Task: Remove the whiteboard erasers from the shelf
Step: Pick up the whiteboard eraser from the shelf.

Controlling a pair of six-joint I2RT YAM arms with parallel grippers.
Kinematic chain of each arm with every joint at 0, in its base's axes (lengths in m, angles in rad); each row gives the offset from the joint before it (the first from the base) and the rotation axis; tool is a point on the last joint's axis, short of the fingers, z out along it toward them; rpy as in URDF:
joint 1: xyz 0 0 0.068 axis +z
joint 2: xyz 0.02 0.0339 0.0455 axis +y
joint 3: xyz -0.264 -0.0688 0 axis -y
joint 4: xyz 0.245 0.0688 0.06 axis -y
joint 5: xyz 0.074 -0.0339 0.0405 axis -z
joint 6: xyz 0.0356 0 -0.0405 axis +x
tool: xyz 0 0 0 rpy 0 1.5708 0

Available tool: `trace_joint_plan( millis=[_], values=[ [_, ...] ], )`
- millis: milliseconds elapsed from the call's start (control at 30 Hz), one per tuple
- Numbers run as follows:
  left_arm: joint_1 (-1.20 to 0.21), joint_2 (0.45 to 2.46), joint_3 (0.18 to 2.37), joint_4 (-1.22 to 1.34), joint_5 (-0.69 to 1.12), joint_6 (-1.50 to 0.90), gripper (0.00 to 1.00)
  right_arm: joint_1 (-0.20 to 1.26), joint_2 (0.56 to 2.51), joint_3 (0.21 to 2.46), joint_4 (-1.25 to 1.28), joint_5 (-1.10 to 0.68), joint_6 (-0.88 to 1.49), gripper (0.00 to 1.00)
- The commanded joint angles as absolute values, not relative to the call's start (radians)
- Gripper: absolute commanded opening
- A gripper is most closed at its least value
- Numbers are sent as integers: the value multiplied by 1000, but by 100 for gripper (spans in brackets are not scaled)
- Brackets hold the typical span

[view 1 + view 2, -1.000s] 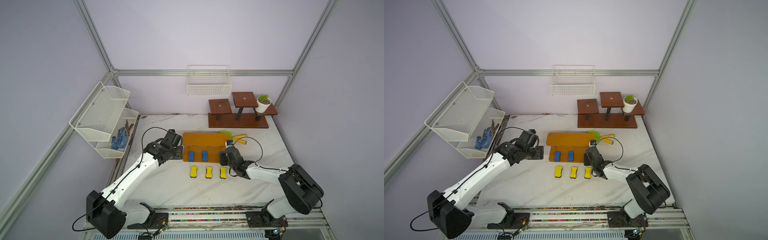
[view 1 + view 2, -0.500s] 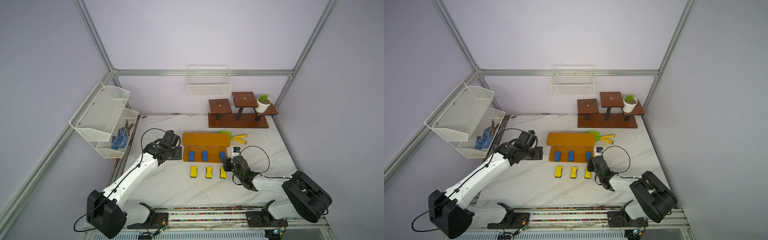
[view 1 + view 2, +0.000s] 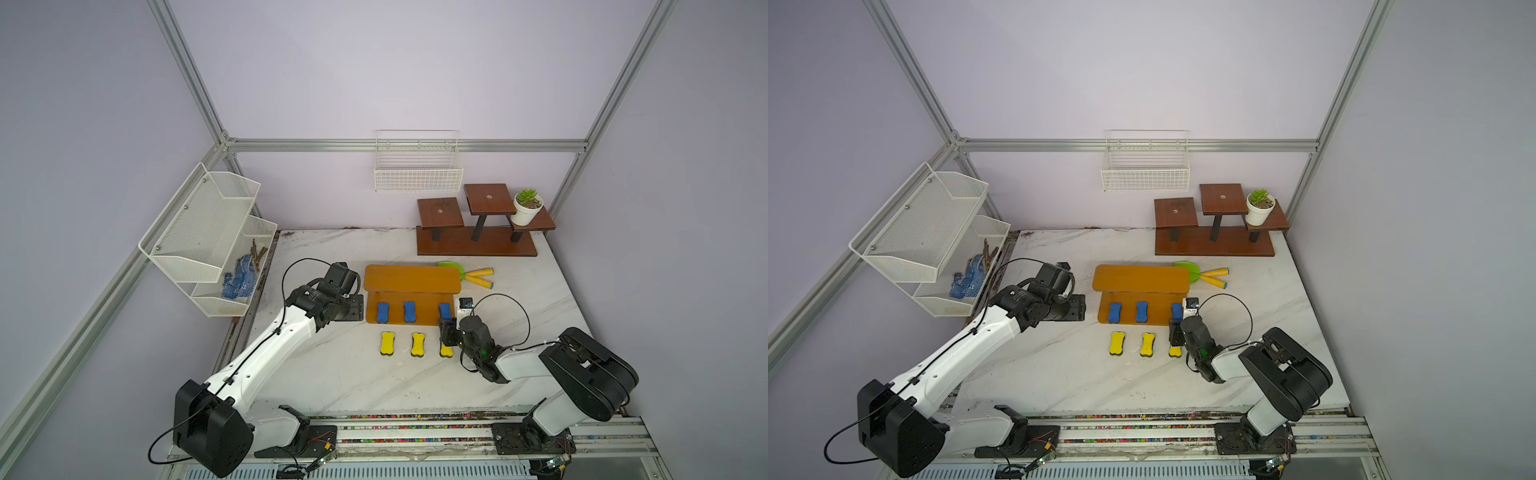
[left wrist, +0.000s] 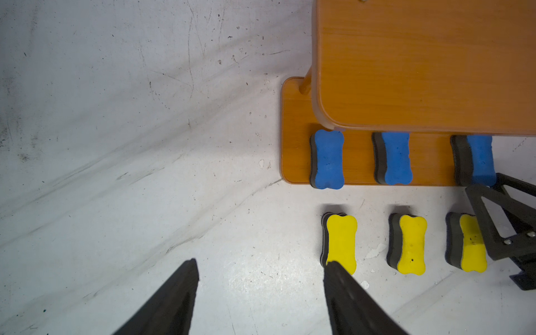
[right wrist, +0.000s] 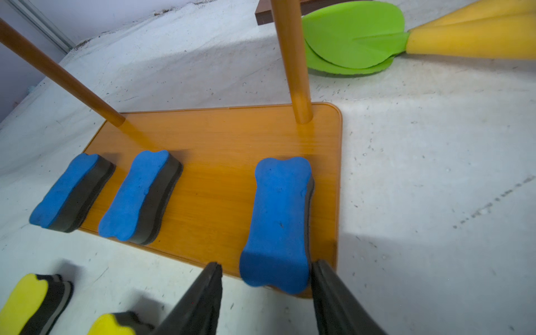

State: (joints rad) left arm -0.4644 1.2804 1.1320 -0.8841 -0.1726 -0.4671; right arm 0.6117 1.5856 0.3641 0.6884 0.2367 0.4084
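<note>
1. the right claw (image 5: 265, 301) stands parted, empty, its tips either side of the near end of a blue eraser (image 5: 278, 220); one tip looks to touch its side, the other stands just apart.
2. that eraser lies on the lower step of the shelf (image 5: 214, 185), its near end past the edge; two more blue erasers (image 5: 139, 194) (image 5: 71, 193) lie further along the step.
3. the left claw (image 4: 261, 293) hangs parted over bare table (image 4: 116, 145), gripping nothing.
4. three yellow erasers (image 4: 340, 243) (image 4: 410, 245) (image 4: 471, 243) lie on the table beyond it.

Potted plant (image 3: 526, 206) on dark stand (image 3: 478, 245).
</note>
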Motion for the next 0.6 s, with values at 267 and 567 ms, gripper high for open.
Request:
trace_joint_plan(
  millis=[267, 567],
  values=[
    [-451, 1260, 1126, -864, -153, -446, 72, 617, 1633, 396, 737, 272, 382, 55],
    [-448, 1264, 1126, -865, -144, -446, 72, 615, 1666, 420, 748, 303, 378, 54]
  ],
)
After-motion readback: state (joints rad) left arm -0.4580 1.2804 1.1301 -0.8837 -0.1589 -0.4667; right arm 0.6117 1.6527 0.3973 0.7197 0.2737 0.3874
